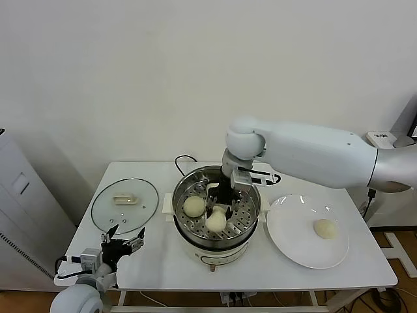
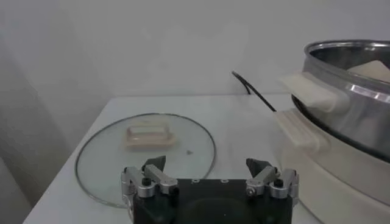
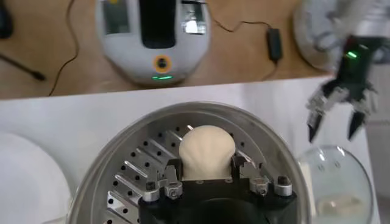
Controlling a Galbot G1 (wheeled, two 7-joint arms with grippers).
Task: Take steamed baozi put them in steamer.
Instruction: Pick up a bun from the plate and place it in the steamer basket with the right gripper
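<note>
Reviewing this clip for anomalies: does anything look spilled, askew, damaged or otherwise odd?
Nothing stands out. The right gripper holds a baozi inside the steamer beside another bun; one bun sits on the plate; the glass lid lies flat.

Steamer (image 2: 353,103) cut off at frame edge.

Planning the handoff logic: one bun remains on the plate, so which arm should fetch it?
Right. The right gripper, shut on a bun inside the steamer, is next to the plate holding the last bun. The left gripper hangs open by the glass lid, across the steamer.
</note>
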